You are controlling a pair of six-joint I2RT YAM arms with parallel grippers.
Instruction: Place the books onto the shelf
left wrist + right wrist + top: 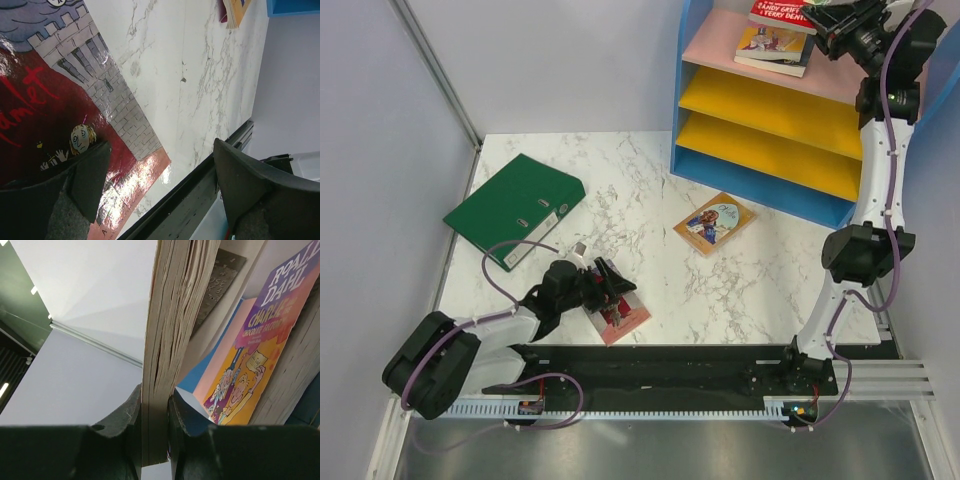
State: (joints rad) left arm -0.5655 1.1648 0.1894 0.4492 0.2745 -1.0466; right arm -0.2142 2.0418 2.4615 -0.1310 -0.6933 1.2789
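The shelf stands at the back right, with a purple-orange Roald Dahl book and another book lying on its pink top board. Above that board my right gripper is shut on a red paperback, seen edge-on from the wrist. The Roald Dahl book lies just beside it. A pink-red book with a castle lies near the table's front edge. My left gripper hangs open over it, one finger above the cover. A tan book lies mid-table.
A big green binder lies at the left of the marble table. A black rail runs along the front edge under my left gripper's other finger. Grey walls close in the left and back.
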